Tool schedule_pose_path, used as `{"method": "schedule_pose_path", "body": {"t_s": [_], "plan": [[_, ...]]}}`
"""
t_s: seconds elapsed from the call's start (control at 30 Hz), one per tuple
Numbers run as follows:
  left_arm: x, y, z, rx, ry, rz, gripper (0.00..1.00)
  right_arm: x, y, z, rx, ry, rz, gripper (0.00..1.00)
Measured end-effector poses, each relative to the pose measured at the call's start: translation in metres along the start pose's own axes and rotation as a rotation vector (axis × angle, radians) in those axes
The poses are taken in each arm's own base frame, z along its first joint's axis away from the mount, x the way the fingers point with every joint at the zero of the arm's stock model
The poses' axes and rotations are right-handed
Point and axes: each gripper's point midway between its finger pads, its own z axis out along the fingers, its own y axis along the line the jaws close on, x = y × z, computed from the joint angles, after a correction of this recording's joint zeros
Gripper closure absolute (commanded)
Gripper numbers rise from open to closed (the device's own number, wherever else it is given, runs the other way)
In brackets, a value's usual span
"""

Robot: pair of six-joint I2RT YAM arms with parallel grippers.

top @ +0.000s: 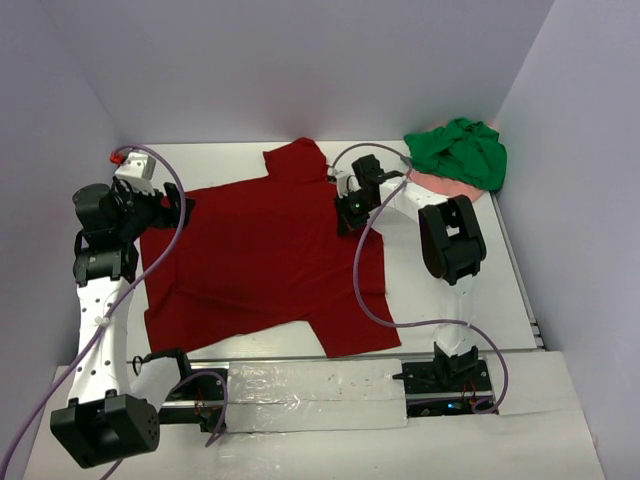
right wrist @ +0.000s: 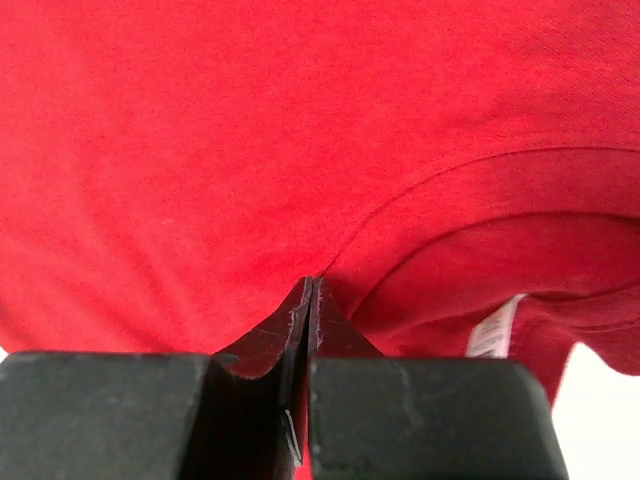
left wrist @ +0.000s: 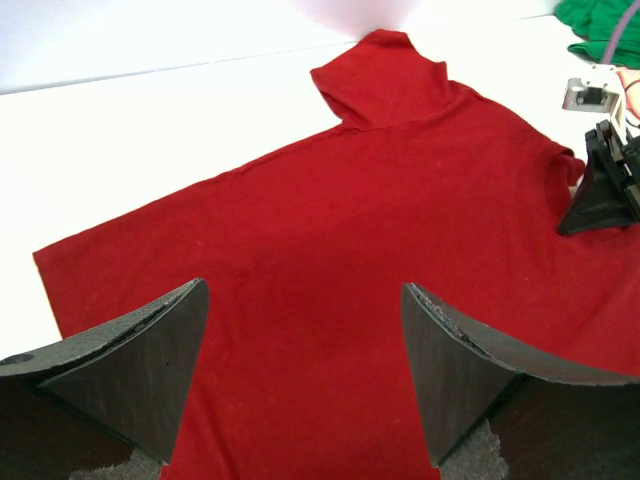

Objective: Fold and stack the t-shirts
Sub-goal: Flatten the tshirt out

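Observation:
The dark red t-shirt (top: 260, 260) (left wrist: 400, 200) (right wrist: 200, 150) lies spread flat on the white table (top: 230, 165), with its collar to the right and one sleeve pointing to the back. My right gripper (top: 345, 222) (right wrist: 312, 280) is shut at the collar edge, its tips pinching the cloth beside the white label (right wrist: 490, 335). Over the shirt's left edge my left gripper (top: 185, 210) (left wrist: 305, 285) stands wide open, with only red cloth showing between its fingers. A bright green t-shirt (top: 460, 150) (left wrist: 600, 25) lies crumpled on a pale pink one (top: 445, 185) at the back right corner.
Grey walls close in the table at the back and on both sides. A purple cable (top: 365, 290) from the right arm loops over the shirt's right side. A taped rail (top: 310, 385) runs along the near edge between the arm bases.

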Motion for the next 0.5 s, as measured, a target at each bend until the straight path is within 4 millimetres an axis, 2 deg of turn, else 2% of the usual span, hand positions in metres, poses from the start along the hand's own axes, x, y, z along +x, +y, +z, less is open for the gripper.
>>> {"method": "schedule_pose_path", "body": {"t_s": [0.2,0.5], "plan": [[-0.002,0.003,-0.006,-0.032,-0.004,0.004,0.14,0.002,-0.023,0.005,0.166,0.044,-0.010,1.00],[-0.006,-0.001,-0.015,-0.043,-0.019,0.018,0.14,0.009,-0.070,-0.017,0.474,0.106,-0.022,1.00]]}}
